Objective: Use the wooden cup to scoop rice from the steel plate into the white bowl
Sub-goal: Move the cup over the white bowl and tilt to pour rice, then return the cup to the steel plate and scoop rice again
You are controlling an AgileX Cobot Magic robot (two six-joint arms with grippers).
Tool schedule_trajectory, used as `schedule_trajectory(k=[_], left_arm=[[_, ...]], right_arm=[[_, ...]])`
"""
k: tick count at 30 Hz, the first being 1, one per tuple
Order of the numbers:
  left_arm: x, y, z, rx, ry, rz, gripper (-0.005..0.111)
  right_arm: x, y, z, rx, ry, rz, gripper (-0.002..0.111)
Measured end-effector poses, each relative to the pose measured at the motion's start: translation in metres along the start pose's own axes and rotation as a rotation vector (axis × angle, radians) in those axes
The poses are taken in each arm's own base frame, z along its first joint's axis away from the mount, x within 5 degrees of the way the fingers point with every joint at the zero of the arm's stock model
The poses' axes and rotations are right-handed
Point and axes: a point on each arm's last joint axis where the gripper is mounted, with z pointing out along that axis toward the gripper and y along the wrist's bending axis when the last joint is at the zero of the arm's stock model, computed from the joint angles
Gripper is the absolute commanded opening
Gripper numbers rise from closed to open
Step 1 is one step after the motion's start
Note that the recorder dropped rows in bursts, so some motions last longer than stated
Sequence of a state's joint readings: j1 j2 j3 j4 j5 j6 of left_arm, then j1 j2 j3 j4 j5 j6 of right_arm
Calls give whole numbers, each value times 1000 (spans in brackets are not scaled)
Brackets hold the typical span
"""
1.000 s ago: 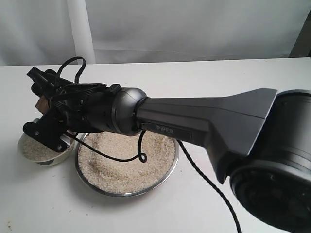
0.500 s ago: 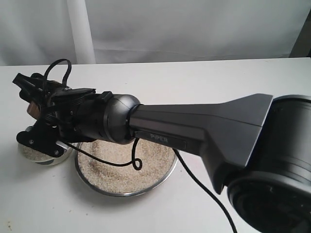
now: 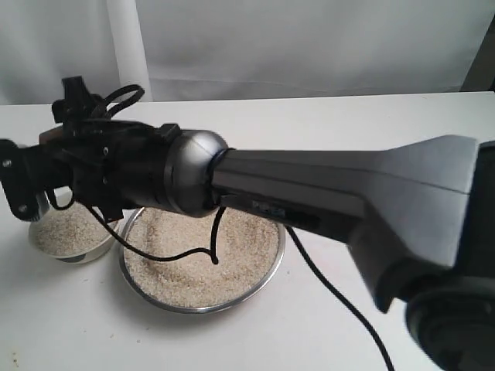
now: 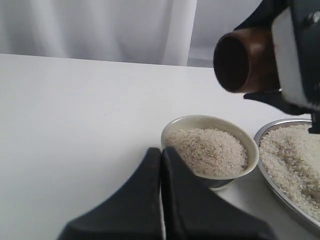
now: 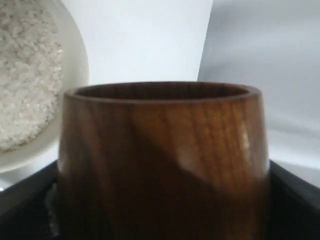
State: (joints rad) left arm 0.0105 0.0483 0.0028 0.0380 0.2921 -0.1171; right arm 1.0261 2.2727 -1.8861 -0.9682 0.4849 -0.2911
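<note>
The wooden cup [image 4: 247,60] hangs on its side above the white bowl [image 4: 172,131], its dark mouth showing no grains. My right gripper [image 4: 280,62] is shut on it; the cup [image 5: 160,160] fills the right wrist view, between black fingers [image 5: 295,200]. In the exterior view the arm hides the cup. Rice [image 4: 207,150] fills the bowl [image 3: 42,246] to near its rim. Beside it stands the steel plate [image 3: 267,280] with a wide bed of rice [image 3: 193,267]. My left gripper [image 4: 161,165] is shut and empty, high over the table in front of the bowl.
The right arm [image 3: 325,201] stretches across the plate from the right, and its black cable [image 3: 332,290] trails over the plate's rim onto the white table [image 3: 348,124]. A white curtain [image 3: 309,39] closes off the back.
The right wrist has rolled and lifted over the bowl, turning the cup onto its side. The bowl and its rice now show more in the exterior view.
</note>
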Motion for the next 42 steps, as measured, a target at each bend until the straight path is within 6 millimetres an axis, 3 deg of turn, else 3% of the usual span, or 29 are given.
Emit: schedule_trajectory(k=[4,10,15,20,31,42], left_arm=[[0,0,0,0,0,0,0],[0,0,0,0,0,0,0],[0,0,0,0,0,0,0],[0,0,0,0,0,0,0],[0,0,0,0,0,0,0],[0,0,0,0,0,0,0]], right_arm=[[14,-24,-28,-11,131,97,0],[60,-45,-60,-70,404,105,0],[100,-24,-63,-215,513,-85,0],[127,6,-51,-338,510,-239,0],[125,36,-15,-347,409,-324,0],[125,58,4,-384,397,-365,0]])
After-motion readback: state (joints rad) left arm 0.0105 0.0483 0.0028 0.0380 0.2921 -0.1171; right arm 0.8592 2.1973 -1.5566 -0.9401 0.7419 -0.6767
